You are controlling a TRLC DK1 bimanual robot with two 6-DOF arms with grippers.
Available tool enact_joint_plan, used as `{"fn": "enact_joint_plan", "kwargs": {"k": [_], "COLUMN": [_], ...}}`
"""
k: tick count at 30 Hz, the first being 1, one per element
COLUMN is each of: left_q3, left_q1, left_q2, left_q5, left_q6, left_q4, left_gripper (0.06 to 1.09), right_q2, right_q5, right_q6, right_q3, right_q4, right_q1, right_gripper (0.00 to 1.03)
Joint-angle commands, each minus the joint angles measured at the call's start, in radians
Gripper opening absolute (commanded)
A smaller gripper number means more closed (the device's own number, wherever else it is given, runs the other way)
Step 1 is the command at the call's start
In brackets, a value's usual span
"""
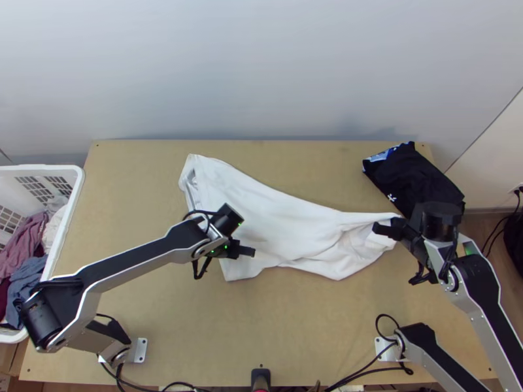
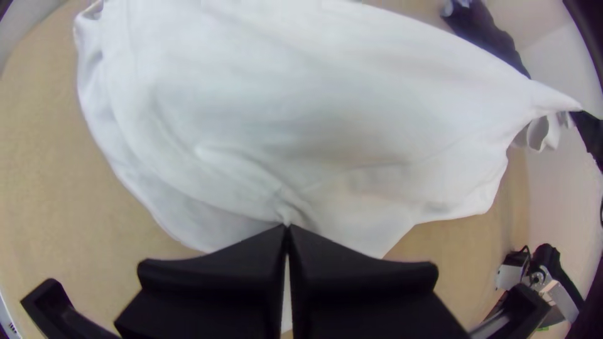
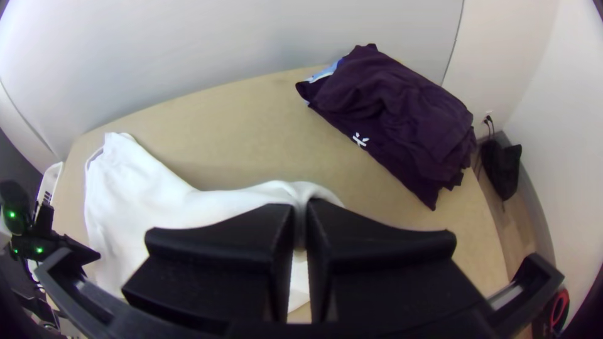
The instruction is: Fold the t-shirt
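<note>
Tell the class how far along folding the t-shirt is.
Done: the white t-shirt lies on the table, stretched out but creased. In hand: the left gripper pinches its near side, the right gripper its right end. Remaining: probably smoothing those creases, then folding.

The top view is bright and evenly lit, by a source that cannot be made out. Light spreads softly over the wall and the bare surface, with a faint, soft-edged shadow on the wall behind the dark clothes. Small green lights glow on the left gripper. In the left wrist view the shirt looks pale and nearly washed out, its folds marked by weak grey shading. Both wrist views have dark corners, and in the right one the surface's far edge bows into a curve.
</note>
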Motion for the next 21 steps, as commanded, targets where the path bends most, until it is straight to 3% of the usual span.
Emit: {"fn": "enact_joint_plan", "kwargs": {"k": [1, 5, 15, 21], "left_q3": [0.066, 0.206, 0.607, 0.841], "left_q1": [0.1, 0.227, 0.434, 0.518], "left_q2": [-0.1, -0.171, -0.24, -0.241], "left_q5": [-0.005, -0.019, -0.181, -0.232], "left_q6": [0.004, 0.012, 0.145, 0.254], "left_q4": [-0.006, -0.074, -0.109, -0.104], "left_gripper": [0.1, 0.1, 0.1, 0.1], "right_q2": [0.01, 0.029, 0.119, 0.15], "right_q5": [0.006, 0.009, 0.047, 0.158], "right_q6": [-0.008, -0.038, -0.117, -0.255], "right_q3": [0.056, 0.136, 0.48, 0.672], "right_q4": [0.005, 0.005, -0.014, 0.023], "right_q1": [-0.035, -0.072, -0.08, -0.007], "right_gripper": [0.03, 0.03, 0.03, 0.03]}}
